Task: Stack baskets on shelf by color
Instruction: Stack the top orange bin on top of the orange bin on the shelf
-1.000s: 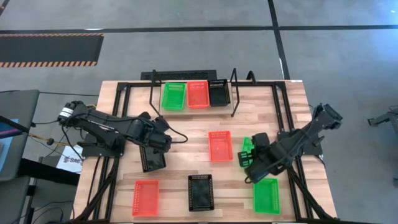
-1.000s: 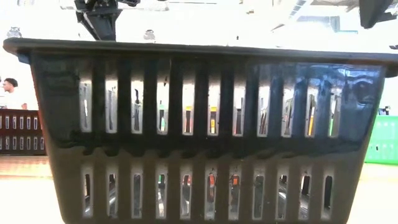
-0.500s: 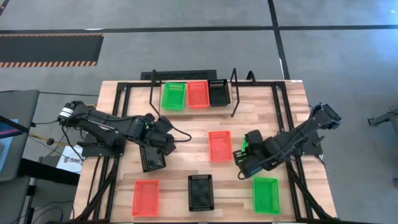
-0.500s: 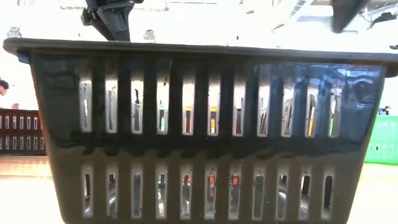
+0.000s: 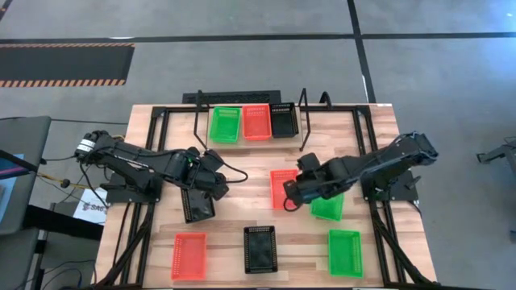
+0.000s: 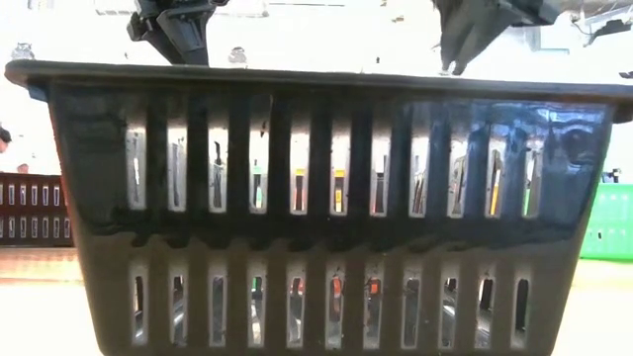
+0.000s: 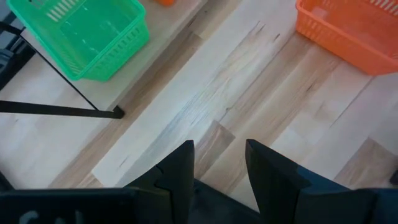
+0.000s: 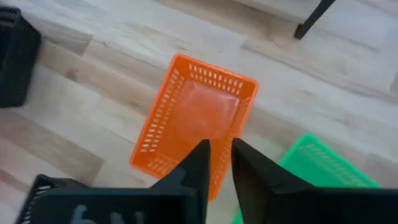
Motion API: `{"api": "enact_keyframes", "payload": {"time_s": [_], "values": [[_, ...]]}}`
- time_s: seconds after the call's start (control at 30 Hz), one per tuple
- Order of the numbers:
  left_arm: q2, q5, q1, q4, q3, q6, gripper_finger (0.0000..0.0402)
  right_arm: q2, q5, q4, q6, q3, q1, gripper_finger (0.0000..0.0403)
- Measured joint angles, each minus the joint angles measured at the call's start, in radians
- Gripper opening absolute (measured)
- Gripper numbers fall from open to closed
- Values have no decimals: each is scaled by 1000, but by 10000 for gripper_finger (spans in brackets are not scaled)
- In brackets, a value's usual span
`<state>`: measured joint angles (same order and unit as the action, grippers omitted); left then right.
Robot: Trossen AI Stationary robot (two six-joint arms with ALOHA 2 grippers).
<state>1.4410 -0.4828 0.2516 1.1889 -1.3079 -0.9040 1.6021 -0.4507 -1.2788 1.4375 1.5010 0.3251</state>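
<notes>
over the middle of the wooden table the right gripper hangs with its fingers a little apart, holding nothing, above the near edge of a red-orange basket. a green basket lies just beside it, apart from the fingers. the left gripper hovers released and empty over bare wood, a black basket under its arm. on the shelf sit green, red-orange and black baskets side by side. grey floor surrounds the table.
</notes>
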Motion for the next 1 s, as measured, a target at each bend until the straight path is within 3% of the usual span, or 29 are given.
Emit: {"api": "enact_keyframes", "payload": {"time_s": [0.43,0.7,0.87,1.0], "values": [[0,1,0,-2,-1,9,132,221,130,-66,-19,1,-91,210],[0,1,0,-2,-1,35,132,276,177,43,-109,2,-129,219],[0,2,0,-1,-1,47,132,284,191,12,-145,-1,-151,222],[0,3,0,-3,-1,47,132,277,207,66,-140,-66,-164,222]]}}
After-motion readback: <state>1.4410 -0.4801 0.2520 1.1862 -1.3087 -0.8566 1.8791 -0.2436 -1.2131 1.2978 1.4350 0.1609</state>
